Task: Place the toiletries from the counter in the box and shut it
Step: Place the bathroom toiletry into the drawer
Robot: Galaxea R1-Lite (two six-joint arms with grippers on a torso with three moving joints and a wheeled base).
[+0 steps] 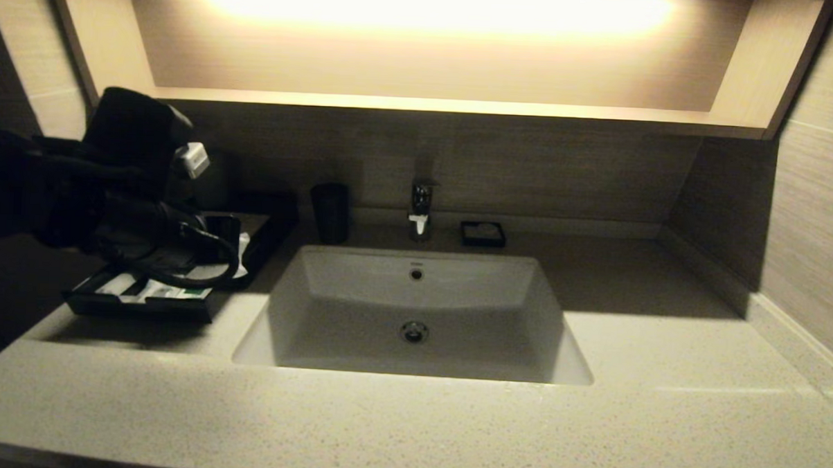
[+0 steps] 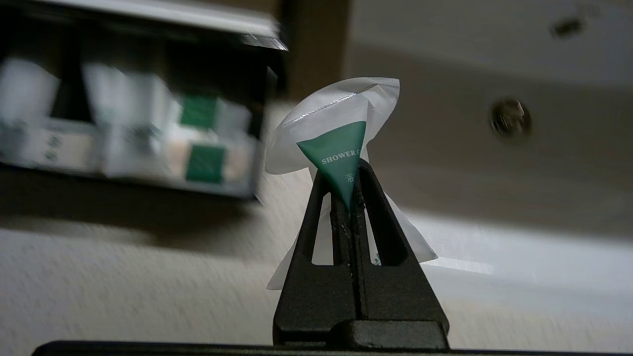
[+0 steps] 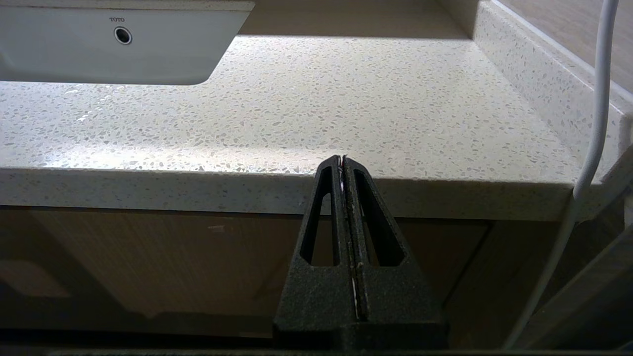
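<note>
My left gripper [image 2: 348, 168] is shut on a squarish white pouch [image 2: 336, 123] with a green label, pinching it at the label's lower tip. It holds the pouch above the counter [image 2: 123, 277], just beside the open front tray of the black box [image 2: 173, 12]. In the head view the left arm covers much of the box [image 1: 137, 309], and the pouch [image 1: 243, 254] shows white at the box's sink side. Several white packets with green labels [image 2: 198, 138] lie in the tray [image 1: 165, 291]. My right gripper [image 3: 342, 160] is shut and empty, parked by the counter's front edge [image 3: 346, 193].
The white sink [image 1: 414, 310] lies just right of the box, with its drain [image 2: 509, 118]. A dark cup [image 1: 330, 212], the tap [image 1: 421, 210] and a small black soap dish [image 1: 483, 233] stand at the back. A white cable [image 3: 591, 123] hangs by the right wrist.
</note>
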